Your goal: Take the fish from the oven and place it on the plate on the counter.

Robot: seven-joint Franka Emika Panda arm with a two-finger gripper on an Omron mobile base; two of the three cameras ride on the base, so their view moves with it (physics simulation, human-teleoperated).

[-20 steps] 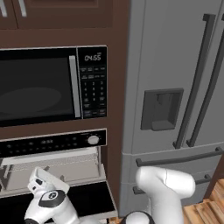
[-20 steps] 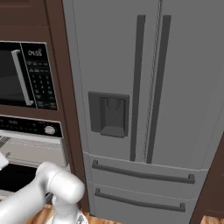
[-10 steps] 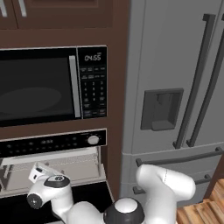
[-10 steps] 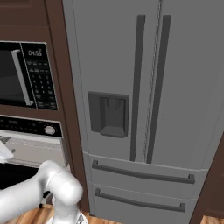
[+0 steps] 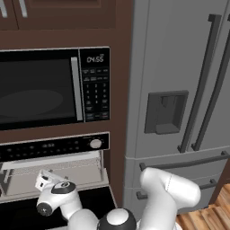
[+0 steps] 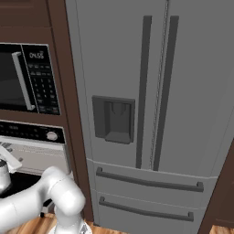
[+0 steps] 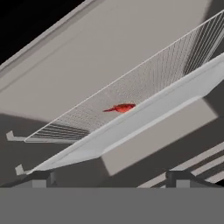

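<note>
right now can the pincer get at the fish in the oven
Probably yes: the oven stands open and the fish lies uncovered on the wire rack, straight ahead of the pincer. Only a pale bar sits between.

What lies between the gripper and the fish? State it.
In the hand view, a pale bar crosses between the gripper and the fish on the wire rack.
</note>
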